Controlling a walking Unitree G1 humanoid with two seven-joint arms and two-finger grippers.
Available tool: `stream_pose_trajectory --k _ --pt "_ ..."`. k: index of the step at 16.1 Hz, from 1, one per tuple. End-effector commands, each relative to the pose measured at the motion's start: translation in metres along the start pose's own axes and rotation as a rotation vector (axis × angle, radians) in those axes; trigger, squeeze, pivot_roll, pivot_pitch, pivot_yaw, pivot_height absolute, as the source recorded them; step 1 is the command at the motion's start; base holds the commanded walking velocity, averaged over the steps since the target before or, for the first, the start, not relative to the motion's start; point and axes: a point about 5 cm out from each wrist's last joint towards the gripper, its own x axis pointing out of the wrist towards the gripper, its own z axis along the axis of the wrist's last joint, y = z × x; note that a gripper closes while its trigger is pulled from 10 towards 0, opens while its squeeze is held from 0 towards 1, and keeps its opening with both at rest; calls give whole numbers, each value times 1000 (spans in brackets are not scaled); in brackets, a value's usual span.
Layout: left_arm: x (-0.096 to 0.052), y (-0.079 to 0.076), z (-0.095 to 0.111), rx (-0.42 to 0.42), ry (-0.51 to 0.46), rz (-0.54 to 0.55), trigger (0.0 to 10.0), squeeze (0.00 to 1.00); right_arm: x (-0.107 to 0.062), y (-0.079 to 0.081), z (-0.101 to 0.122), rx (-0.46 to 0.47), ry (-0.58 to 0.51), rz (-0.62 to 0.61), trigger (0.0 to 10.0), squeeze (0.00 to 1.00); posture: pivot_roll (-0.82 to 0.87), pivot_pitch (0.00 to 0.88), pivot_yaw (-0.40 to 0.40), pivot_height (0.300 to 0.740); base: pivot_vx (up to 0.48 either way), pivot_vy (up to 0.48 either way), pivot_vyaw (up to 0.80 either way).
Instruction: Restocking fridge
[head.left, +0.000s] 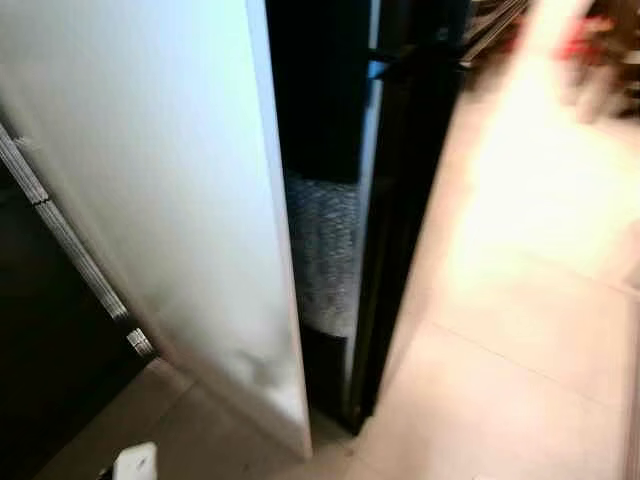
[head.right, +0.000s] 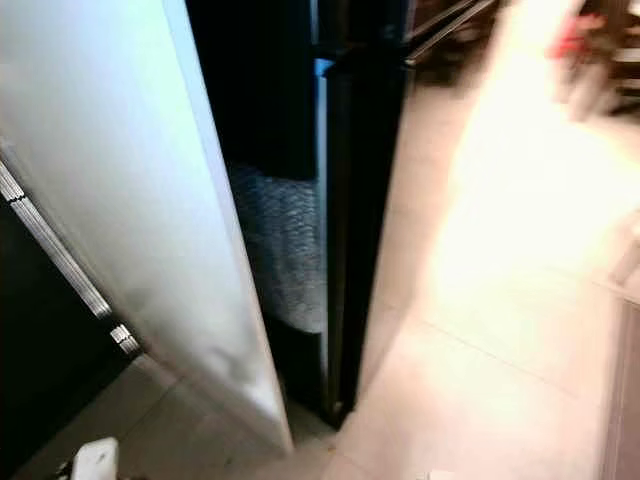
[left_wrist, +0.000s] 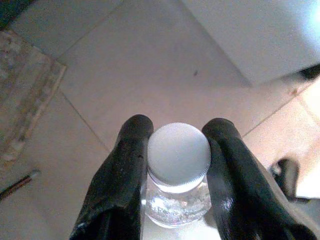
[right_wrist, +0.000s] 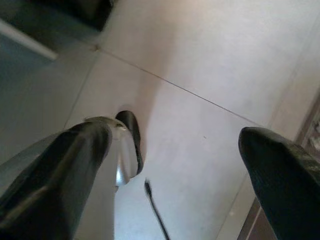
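The left end effector (left_wrist: 177, 170) has two thick, glossy black fingers (left_wrist: 117, 185) with rounded tips that widen toward the lower edge of the frame. The right end effector (right_wrist: 175, 165) shows the same black fingers (right_wrist: 280, 175), one at lower left and one at lower right, blurred and smooth. A silver rounded limb part (right_wrist: 122, 155) with a black end lies at centre left.

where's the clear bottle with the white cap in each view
Left eye view: cannot make it out.
Right eye view: cannot make it out.
Left wrist view: centre, clamped at the neck by the left gripper.
Right wrist view: cannot make it out.
Shared landmark: the open white fridge door, pale slab.
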Motion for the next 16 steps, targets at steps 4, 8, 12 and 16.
stream_pose_trajectory --k 4,8,12,16 --pt "2 -2 13 24 -26 -26 10000 0 -3 6 -16 2 37 2 10000 0 -119 0 96 740 0 0 -600" --pt "0 5 6 20 -8 -28 10000 0 -4 5 -14 -110 0 -14 10000 0 -133 0 112 740 0 0 0" --pt "1 2 6 18 -7 -26 10000 0 -5 3 -16 -40 -21 -56 10000 0 -133 0 95 740 0 61 0" --pt "1 -2 4 4 -6 -33 10000 0 -5 -1 -16 12 -21 -80 10000 0 -136 0 73 740 0 252 0"
